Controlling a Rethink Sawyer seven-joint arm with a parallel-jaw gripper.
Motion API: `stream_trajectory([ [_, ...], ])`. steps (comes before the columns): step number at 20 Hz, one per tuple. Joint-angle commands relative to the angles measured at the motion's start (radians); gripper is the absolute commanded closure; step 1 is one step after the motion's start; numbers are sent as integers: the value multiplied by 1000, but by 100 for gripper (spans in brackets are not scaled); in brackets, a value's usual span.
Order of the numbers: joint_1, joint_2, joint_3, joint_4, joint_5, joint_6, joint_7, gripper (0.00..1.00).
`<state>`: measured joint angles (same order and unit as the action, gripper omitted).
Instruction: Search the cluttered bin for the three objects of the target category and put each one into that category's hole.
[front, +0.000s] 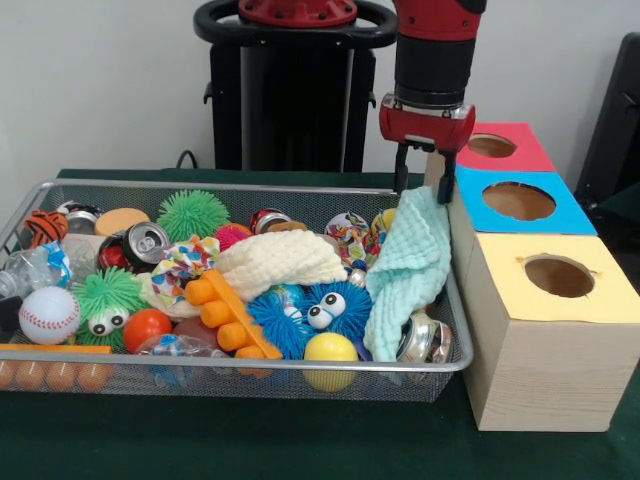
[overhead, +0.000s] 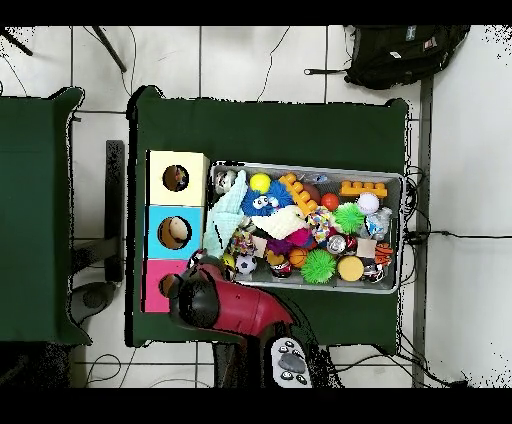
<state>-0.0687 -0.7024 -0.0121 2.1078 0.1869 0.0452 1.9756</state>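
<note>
One mint cloth (front: 408, 270), its top corner between the open claw's fingers, hangs over the wire bin (front: 240, 187) rim at 3 o'clock, beside the blue hole (front: 518, 201). Soft, light, limp; likely to drape and snag, best gathered high.

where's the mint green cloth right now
In the front view the mint green cloth lies under the open gripper at the wire bin's right end, beside the blue box.
</note>
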Motion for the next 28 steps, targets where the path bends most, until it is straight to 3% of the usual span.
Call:
stream_trajectory([
  [1,-2,33,52,52,-11,-88,200,0],
  [5,-6,-2,44,58,1,-38,184,0],
  [11,82,-62,-34,18,34,93,166,0],
  [17,14,-69,-12,-45,1,204,86,0],
  [23,74,-84,-56,-105,3,308,108,0],
  [28,61,-49,-50,-142,-16,316,85,0],
])
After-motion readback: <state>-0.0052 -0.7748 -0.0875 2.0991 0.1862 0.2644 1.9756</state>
